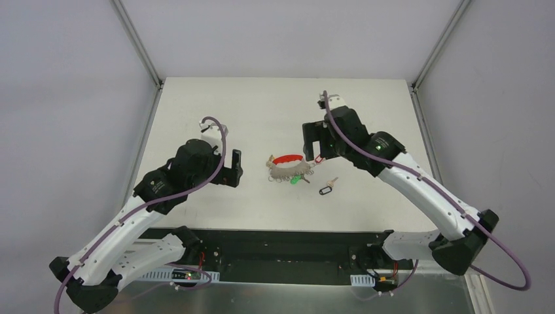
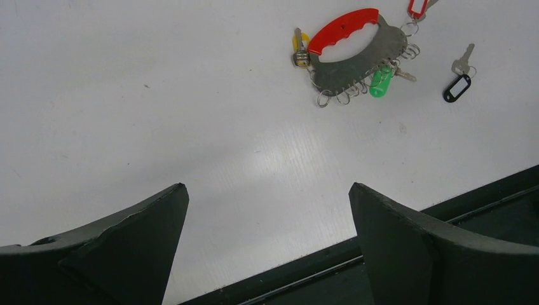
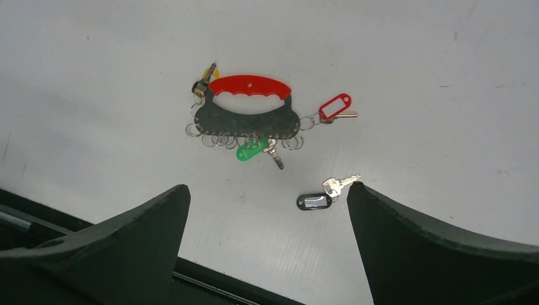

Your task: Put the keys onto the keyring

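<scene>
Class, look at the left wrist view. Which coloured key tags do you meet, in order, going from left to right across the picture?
yellow tag → green tag → red tag → black tag

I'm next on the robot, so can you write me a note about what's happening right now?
The left pincer is open and empty, off to one side of the keyring.
The right pincer is open and empty, above the table near the keyring.
The keyring lies flat mid-table. The yellow-tag key and red-tag key sit at its two ends, the green-tag key along its long edge. They look hooked on, but I can't be sure.
The black-tag key lies loose, apart from the keyring.
Left to do: hook the black-tag key onto the keyring.
</scene>
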Available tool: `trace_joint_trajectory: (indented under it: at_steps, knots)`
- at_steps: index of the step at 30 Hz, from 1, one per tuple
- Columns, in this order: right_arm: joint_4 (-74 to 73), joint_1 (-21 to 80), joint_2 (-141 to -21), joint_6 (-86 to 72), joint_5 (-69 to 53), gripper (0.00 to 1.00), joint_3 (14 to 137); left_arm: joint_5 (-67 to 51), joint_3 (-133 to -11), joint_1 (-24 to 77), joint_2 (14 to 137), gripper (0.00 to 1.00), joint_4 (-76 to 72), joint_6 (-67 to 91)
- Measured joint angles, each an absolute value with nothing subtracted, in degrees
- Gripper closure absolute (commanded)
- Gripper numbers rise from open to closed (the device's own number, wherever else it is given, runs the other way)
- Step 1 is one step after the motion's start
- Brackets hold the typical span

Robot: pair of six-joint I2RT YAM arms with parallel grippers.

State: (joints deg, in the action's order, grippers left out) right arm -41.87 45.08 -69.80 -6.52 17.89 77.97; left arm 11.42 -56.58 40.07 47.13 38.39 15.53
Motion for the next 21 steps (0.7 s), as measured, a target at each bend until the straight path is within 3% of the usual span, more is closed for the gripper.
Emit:
trace_joint_trajectory:
  at_steps: [9, 21]
  knots:
    - [-37.3, 46.1, -81.0, 7.4, 1.5, 0.11, 77.1, 12.7, -53.2, 40.1, 35.7, 0.00, 38.3, 15.6]
    - [-31.6, 46.0, -90.0, 32.8, -17.9, 0.15, 75.2, 16.0, -50.7, 40.1, 32.0, 0.00, 38.5, 15.6]
